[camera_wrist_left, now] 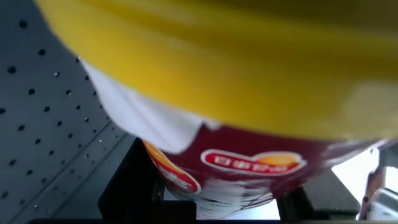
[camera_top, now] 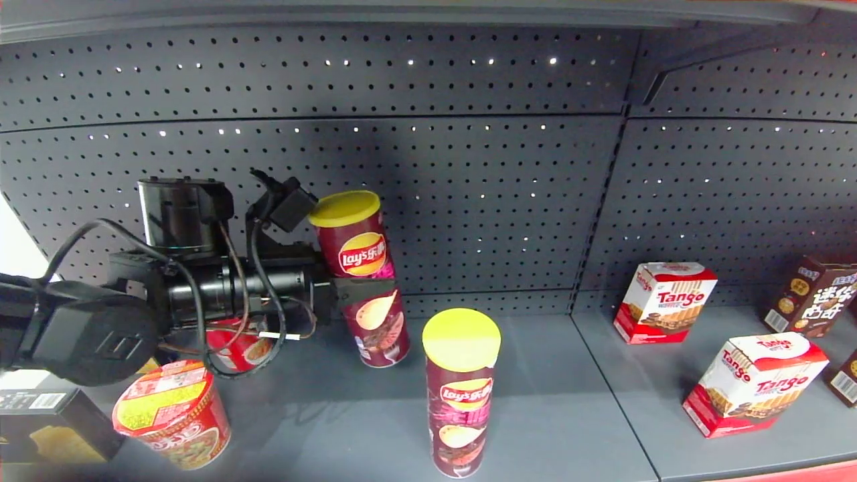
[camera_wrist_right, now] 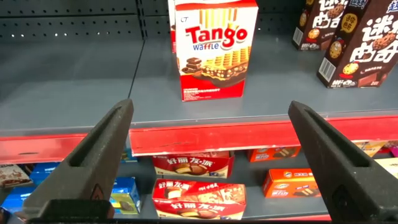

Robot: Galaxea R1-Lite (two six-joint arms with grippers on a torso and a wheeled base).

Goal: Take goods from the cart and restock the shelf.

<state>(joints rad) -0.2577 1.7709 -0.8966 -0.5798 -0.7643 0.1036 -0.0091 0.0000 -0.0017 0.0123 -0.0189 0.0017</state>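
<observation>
My left gripper (camera_top: pixel 365 289) is shut on a dark red chip can (camera_top: pixel 361 278) with a yellow lid, gripping it at mid-height. The can leans slightly and its base rests on or just above the grey shelf (camera_top: pixel 549 402), near the pegboard back. From the left wrist camera, the can's yellow lid (camera_wrist_left: pixel 249 62) is very close, with the dark fingers (camera_wrist_left: pixel 134 186) on either side of its body. A second matching chip can (camera_top: pixel 462 391) stands upright in front. My right gripper (camera_wrist_right: pixel 211 162) is open, empty, and faces a lower shelf edge.
A red cup of noodles (camera_top: pixel 175 414) and a black box (camera_top: pixel 47 428) stand at the shelf's left front. Red-and-white wafer boxes (camera_top: pixel 663 301) (camera_top: pixel 753 383) and brown boxes (camera_top: pixel 810 294) occupy the right bay. In the right wrist view, a wafer box (camera_wrist_right: pixel 214 46) stands above shelves of snacks.
</observation>
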